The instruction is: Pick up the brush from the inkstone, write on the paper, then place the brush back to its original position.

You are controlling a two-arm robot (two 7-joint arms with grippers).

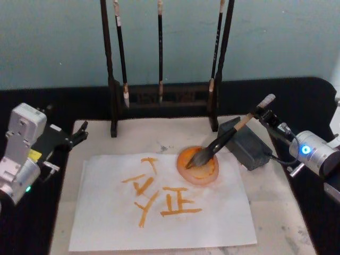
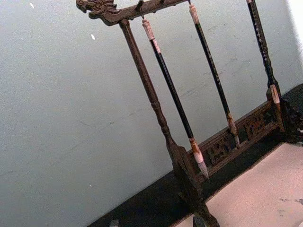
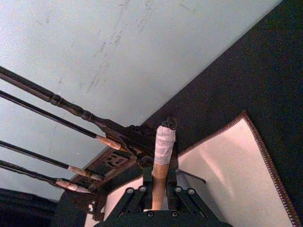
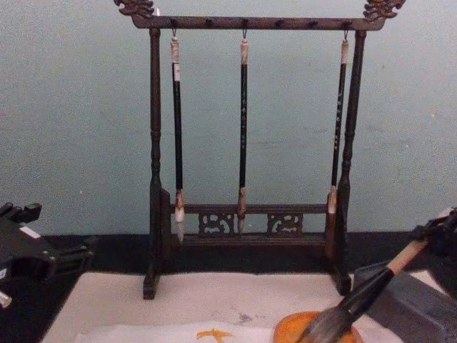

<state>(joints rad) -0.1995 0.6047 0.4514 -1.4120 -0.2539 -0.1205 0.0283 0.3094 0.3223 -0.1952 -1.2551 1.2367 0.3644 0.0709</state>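
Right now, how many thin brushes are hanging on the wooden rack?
3 on the rack: left brush, middle brush, right brush, all hanging side by side. None appears hidden.

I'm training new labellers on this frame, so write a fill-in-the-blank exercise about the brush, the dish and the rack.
1. The right gripper is shut on the ____.
2. The bristles of the brush rest in a dish coloured ____.
3. ____ thin brushes hang on the rack.
4. The left gripper idles at the ____ side of the mat.

Missing words: brush; orange; three; left.
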